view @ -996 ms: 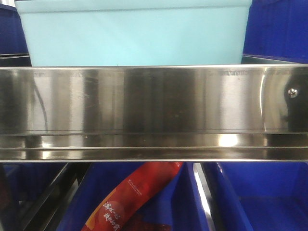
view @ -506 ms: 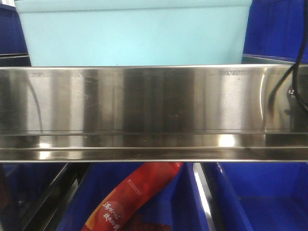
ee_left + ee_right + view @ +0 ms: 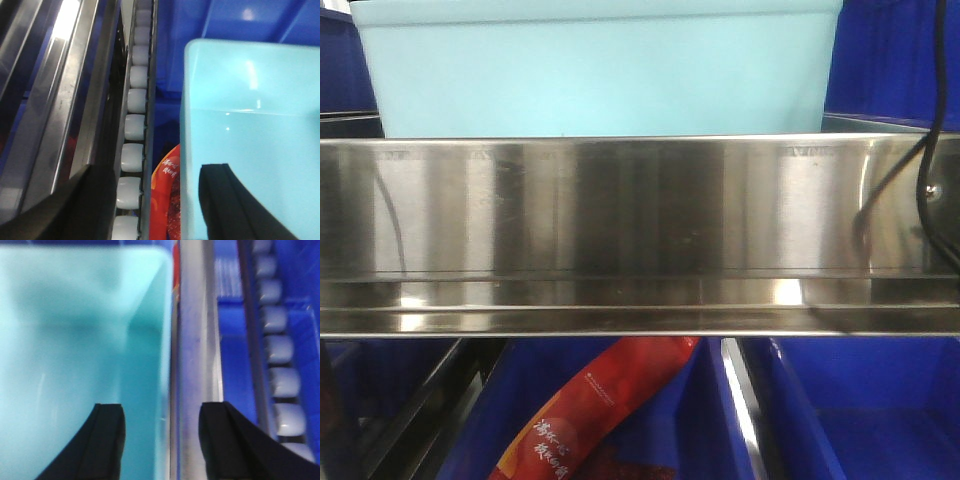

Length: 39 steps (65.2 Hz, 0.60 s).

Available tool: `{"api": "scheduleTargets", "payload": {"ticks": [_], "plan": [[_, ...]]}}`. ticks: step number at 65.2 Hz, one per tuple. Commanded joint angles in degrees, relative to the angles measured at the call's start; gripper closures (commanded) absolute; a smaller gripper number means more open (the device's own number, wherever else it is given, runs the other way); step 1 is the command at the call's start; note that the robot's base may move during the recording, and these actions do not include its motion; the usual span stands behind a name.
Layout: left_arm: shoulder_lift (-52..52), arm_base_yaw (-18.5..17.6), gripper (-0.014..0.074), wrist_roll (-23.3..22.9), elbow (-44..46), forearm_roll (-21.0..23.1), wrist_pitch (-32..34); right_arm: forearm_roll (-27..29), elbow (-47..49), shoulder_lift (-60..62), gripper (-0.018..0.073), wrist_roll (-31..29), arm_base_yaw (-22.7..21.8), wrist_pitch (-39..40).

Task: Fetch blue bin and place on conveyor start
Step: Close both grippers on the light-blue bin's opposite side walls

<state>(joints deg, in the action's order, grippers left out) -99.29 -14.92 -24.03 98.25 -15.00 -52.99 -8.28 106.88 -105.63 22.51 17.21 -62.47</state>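
Blue bin (image 3: 600,70) stands on the upper shelf, filling the front view from 10 to 2 o'clock, and each arm has a pincer set astride one of its side walls. The left gripper (image 3: 152,170) is spread wide: of its two black fingers (image 3: 235,210), one hangs at 5 o'clock over the bin's inside and the other at 7 o'clock well outside it, so the bin's left wall lies in the gap between them, touched by neither. The right gripper (image 3: 162,410) is likewise parted, one finger at 7 o'clock over the bin's inside and the other at 5 o'clock over a steel strip (image 3: 192,340) just beside the bin, with the bin's right wall between the two. A shiny stainless shelf rail (image 3: 640,230) crosses the front view from 9 to 3 o'clock directly below the bin. A black cable (image 3: 930,150) hangs in front of the rail at 3 o'clock. Under the rail, dark blue crates (image 3: 880,400) sit from 4 to 8 o'clock, and a red packet (image 3: 600,410) with printed lettering lies aslant in one of them at 6 o'clock. In the left wrist view a roller track (image 3: 132,130) of pale rollers runs from 12 to 6 o'clock beside the bin. A like row of rollers shows at 3 o'clock in the right wrist view. The bin is light turquoise, smooth plastic, with a plain thick rim, rounded corners and walls that taper slightly toward the base, and what shows of its inside is bare.
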Motion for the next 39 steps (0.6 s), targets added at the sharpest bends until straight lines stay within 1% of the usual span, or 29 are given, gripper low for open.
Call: {"api": "scheduleTargets", "payload": {"ticks": [1,6,11,15,33,39], "plan": [[-0.9,-0.5,0.0311,-0.4,0.9,0.5,1.7,-0.1,0.4,-0.3,0.0317,0.2,-0.1,1.1],[-2.4,-1.4,0.0311,-0.4,1.4,0.3,1.5,-0.5,0.4,-0.9,0.0317,0.2,-0.5,1.2],[-4.0,-2.4,0.0311,-0.4,2.0,-1.8,0.2,-0.5,0.4,-1.8,0.0317,0.2,-0.5,1.1],[-4.6,-2.8,0.0311,-0.4,2.2,-2.0,-0.2,-0.5,0.4,-2.2,0.0317,0.2,-0.5,1.2],[-4.8,-2.7,0.0311,-1.1,2.5,-1.9,-0.6,0.2,0.3,-3.4,0.0317,0.2,-0.5,1.0],[-4.9,-2.7,0.0311,-1.1,2.5,-1.9,-0.2,0.2,0.3,-3.4,0.0317,0.2,-0.5,2.1]]}}
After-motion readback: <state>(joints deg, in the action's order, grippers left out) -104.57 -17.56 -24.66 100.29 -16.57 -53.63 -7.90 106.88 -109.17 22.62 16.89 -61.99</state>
